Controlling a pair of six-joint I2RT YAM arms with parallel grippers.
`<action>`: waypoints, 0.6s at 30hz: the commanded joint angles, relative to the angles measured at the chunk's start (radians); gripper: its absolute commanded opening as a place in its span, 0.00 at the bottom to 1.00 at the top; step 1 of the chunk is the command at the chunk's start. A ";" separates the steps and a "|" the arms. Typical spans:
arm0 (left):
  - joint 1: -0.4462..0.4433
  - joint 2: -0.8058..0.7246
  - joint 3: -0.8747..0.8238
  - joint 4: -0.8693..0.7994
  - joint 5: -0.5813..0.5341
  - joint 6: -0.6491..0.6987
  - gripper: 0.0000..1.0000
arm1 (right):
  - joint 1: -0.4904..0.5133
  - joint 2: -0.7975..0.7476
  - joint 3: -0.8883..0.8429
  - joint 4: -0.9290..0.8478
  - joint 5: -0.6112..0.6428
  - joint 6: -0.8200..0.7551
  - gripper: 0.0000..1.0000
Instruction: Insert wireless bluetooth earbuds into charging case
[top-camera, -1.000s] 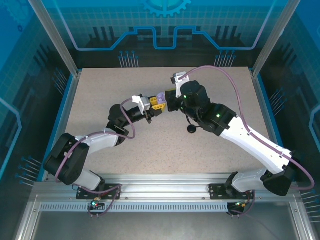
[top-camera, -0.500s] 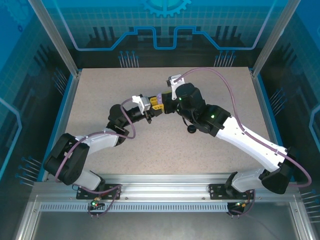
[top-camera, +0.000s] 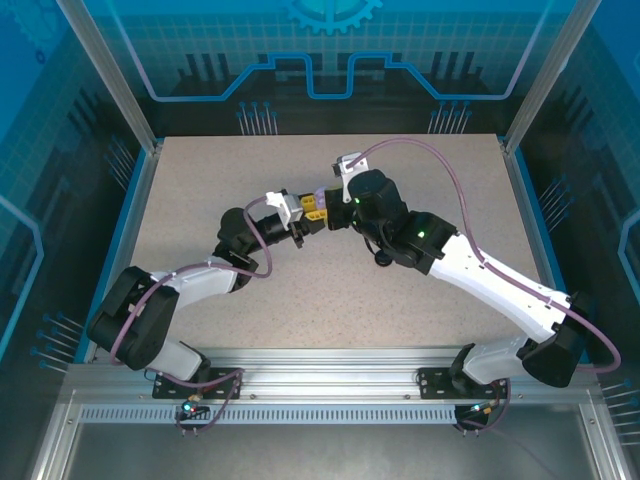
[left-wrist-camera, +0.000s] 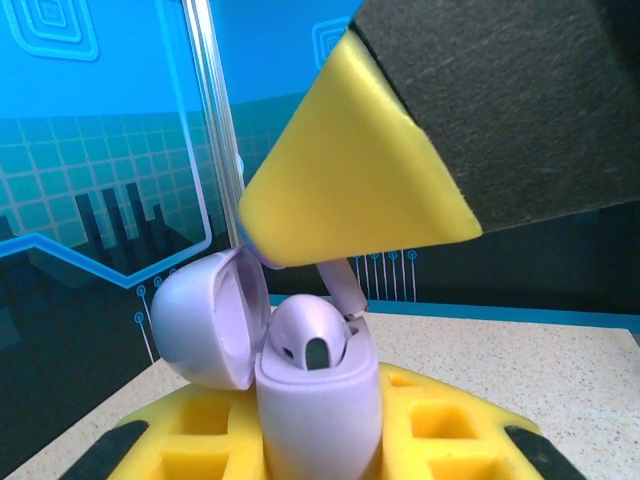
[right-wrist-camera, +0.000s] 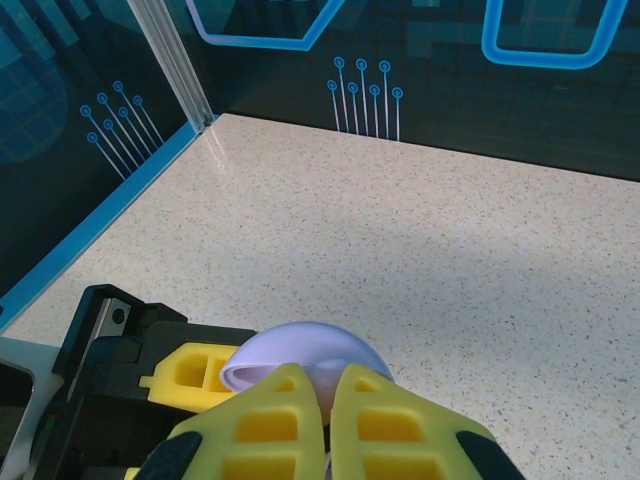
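Observation:
My left gripper (top-camera: 311, 208) is shut on a lavender charging case (left-wrist-camera: 318, 400), held upright off the table between its yellow fingers (left-wrist-camera: 450, 432). The lid (left-wrist-camera: 205, 320) hangs open to the left. One lavender earbud (left-wrist-camera: 308, 335) sits in the case. My right gripper (top-camera: 329, 196) comes down from above, its yellow fingertip (left-wrist-camera: 345, 170) just over the case. It is shut on the stem of a second lavender earbud (left-wrist-camera: 345, 287), whose lower end is at the case's opening. In the right wrist view the nearly closed fingers (right-wrist-camera: 275, 425) hide that earbud, with the lid's dome (right-wrist-camera: 305, 348) beyond them.
A small black round thing (top-camera: 383, 258) lies on the speckled tabletop (top-camera: 200, 200) under the right arm's forearm. Blue-patterned opaque walls with metal posts (top-camera: 118, 90) ring the table. Bare tabletop (right-wrist-camera: 420, 230) stretches beyond the case.
The right gripper has come down a little over the case in the left gripper. The left arm has stayed put.

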 joint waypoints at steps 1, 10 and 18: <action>-0.008 -0.021 0.039 0.042 0.006 0.021 0.00 | 0.015 -0.022 -0.023 0.000 0.023 0.008 0.06; -0.008 -0.014 0.044 0.058 0.008 0.002 0.00 | 0.015 0.013 -0.022 0.011 -0.003 0.038 0.05; -0.008 -0.014 0.039 0.052 0.003 0.013 0.00 | 0.015 -0.047 -0.027 0.038 -0.006 0.062 0.05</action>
